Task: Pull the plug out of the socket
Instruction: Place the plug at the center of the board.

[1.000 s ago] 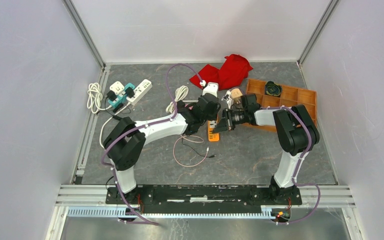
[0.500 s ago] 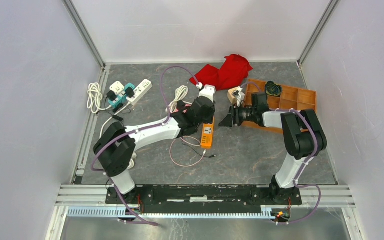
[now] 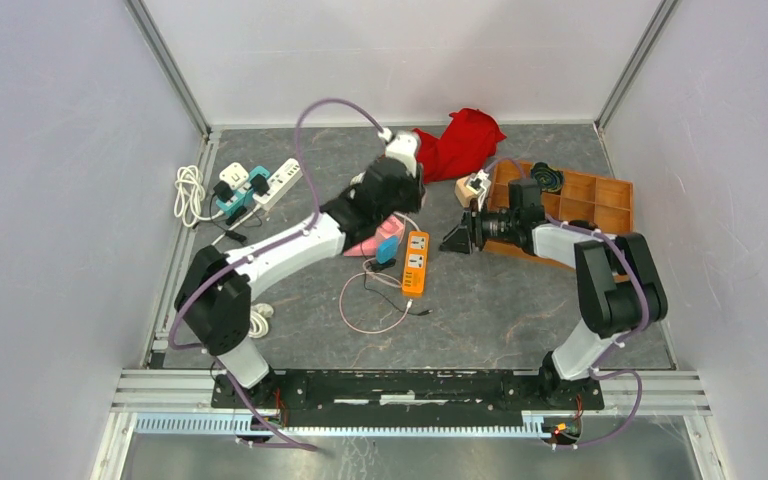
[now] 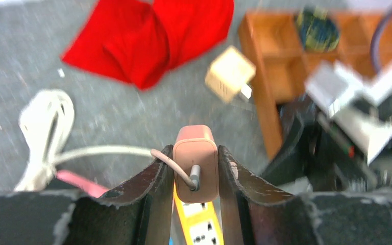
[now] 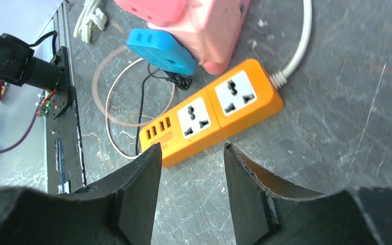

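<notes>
Pinching pink plug (image 4: 196, 148), left pincer (image 4: 195, 155), orange socket (image 5: 212, 120)

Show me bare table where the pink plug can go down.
Widest bare patch: right of the orange power strip, toward the right arm's base. A smaller one lies between the white power strip and the red cloth. Crowded: the adapters and thin cable loop beside the orange strip.

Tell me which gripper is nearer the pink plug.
Left. The left gripper is shut on the pink plug, holding it above the orange power strip; the right gripper stands open to its right, apart.
</notes>
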{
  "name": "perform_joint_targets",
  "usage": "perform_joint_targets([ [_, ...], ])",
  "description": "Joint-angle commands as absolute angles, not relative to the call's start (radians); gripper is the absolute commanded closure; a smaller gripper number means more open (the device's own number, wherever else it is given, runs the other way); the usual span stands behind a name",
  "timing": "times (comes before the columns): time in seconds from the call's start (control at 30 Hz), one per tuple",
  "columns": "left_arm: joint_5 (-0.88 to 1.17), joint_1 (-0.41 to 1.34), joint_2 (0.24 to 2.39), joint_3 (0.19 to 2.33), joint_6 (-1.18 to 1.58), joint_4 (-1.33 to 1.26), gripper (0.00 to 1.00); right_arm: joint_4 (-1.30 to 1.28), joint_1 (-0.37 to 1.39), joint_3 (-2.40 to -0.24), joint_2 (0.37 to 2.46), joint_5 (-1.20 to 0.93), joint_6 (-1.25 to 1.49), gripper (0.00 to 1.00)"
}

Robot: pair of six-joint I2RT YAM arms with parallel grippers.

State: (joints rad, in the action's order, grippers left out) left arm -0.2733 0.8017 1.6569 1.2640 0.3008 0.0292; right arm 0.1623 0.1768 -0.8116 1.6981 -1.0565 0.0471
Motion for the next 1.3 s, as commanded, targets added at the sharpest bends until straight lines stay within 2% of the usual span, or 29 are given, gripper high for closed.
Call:
perform_joint_targets([
  [0.0, -0.084, 0.689, 1.649, 1.465, 0.26, -0.027, 0.98, 0.144, 0.18, -0.844, 1.595, -1.106, -0.069, 0.46],
  [0.23, 0.022, 0.658, 1.678, 1.614, 0.294, -0.044, 0.98, 0.115, 0.177, -0.85, 1.57, -1.117, -0.106, 0.46],
  [0.4, 0.036, 0.646, 1.637, 1.633, 0.308, -0.064, 0.98, 0.103, 0.177, -0.85, 1.547, -1.122, -0.127, 0.46],
  [0.53, 0.157, 0.646, 1.569, 1.599, 0.34, -0.068, 0.98, 0.091, 0.177, -0.85, 1.522, -1.123, -0.152, 0.45],
  [0.73, 0.348, 0.658, 1.542, 1.426, 0.395, 0.043, 0.98, 0.091, 0.177, -0.844, 1.486, -1.117, -0.167, 0.45],
  [0.93, 0.324, 0.716, 1.378, 1.175, 0.408, 0.035, 0.98, 0.086, 0.166, -0.834, 1.462, -1.108, -0.185, 0.45],
  [1.27, 0.357, 0.782, 1.109, 0.945, 0.474, 0.092, 0.98, 0.036, 0.162, -0.844, 1.454, -1.094, -0.252, 0.42],
])
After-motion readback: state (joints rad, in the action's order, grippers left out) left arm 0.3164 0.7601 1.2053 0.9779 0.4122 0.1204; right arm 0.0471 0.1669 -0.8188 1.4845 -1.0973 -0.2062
